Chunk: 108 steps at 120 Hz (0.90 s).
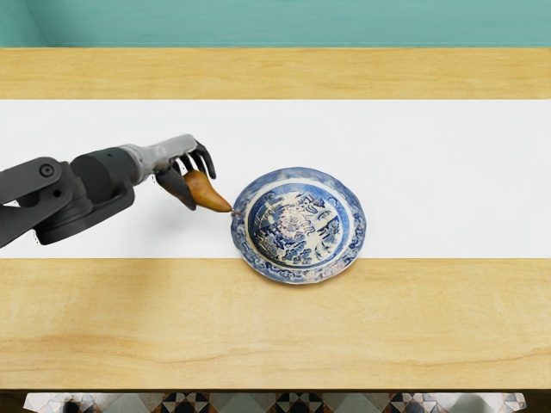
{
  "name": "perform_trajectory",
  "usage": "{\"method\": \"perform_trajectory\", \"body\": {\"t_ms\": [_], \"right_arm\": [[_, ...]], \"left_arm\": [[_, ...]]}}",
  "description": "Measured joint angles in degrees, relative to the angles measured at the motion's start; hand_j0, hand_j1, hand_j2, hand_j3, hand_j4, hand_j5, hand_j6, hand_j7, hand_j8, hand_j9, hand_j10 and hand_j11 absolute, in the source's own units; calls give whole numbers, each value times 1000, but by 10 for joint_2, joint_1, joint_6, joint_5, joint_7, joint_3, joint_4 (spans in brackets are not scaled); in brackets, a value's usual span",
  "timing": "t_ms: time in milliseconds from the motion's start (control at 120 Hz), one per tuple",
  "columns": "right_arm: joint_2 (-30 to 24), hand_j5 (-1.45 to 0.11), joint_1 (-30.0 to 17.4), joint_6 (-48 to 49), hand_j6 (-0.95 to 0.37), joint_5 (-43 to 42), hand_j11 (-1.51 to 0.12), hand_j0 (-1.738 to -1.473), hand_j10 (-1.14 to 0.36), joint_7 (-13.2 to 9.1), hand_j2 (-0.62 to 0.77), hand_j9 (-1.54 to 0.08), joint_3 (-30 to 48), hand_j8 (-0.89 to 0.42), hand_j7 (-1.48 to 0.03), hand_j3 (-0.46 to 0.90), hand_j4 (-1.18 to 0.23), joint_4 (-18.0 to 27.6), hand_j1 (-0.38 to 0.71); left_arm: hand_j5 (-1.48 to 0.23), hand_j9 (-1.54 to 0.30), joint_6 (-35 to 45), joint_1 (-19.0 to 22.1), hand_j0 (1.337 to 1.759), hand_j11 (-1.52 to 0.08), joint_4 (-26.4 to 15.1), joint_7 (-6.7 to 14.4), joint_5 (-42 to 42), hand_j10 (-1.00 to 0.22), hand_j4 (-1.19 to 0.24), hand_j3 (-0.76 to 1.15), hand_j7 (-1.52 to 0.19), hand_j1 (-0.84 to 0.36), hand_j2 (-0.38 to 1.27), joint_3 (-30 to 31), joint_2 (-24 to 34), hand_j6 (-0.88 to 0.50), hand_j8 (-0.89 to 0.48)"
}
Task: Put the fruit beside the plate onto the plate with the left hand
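Holding the brown pear (205, 191), the left hand (182, 172) pinches it with curled fingers (205, 161). The pear's thin end touches the blue plate (297, 274) rim facing the tabletop's (275, 327) left edge.

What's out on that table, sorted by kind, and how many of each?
Fruit: 1 (brown pear)
Plates: 1 (blue-and-white plate)
Robot hands: 1 (left hand, gripping the pear)
Total: 3

plate (298, 262): glossy glazed ceramic | table (275, 318): matt wood | runner (430, 172): smooth white
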Motion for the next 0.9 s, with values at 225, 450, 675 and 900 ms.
{"method": "perform_trajectory", "body": {"t_ms": [225, 450, 675, 900], "right_arm": [[0, -29, 0, 0, -22, 0, -29, -1658, -22, 0, -4, -29, 0, -22, -29, 0, -22, 0, -322], [0, -29, 0, 0, -22, 0, -29, -1658, -22, 0, -4, -29, 0, -22, -29, 0, -22, 0, -322], [0, -29, 0, 0, -22, 0, -29, -1658, -22, 0, -4, -29, 0, -22, -29, 0, -22, 0, -322], [0, -29, 0, 0, -22, 0, -29, -1658, -22, 0, -5, -29, 0, -22, -29, 0, -22, 0, -322]], "left_arm": [[-834, -840, -4, -3, 1657, -842, 0, 0, -11, -636, -640, 0, -824, -301, 391, 1, -55, -537, -539], [-834, -832, -5, 1, 1658, -833, 0, 0, -13, -634, -633, 0, -825, -310, 431, 3, -100, -518, -515], [-513, -507, -3, -3, 1658, -507, 13, 0, -12, -389, -385, 0, -506, -77, 229, 2, -133, -333, -337], [-186, -184, -17, -25, 1658, -184, 31, 0, -58, -142, -141, 0, -184, 193, 80, -16, -131, -124, -126]]}}
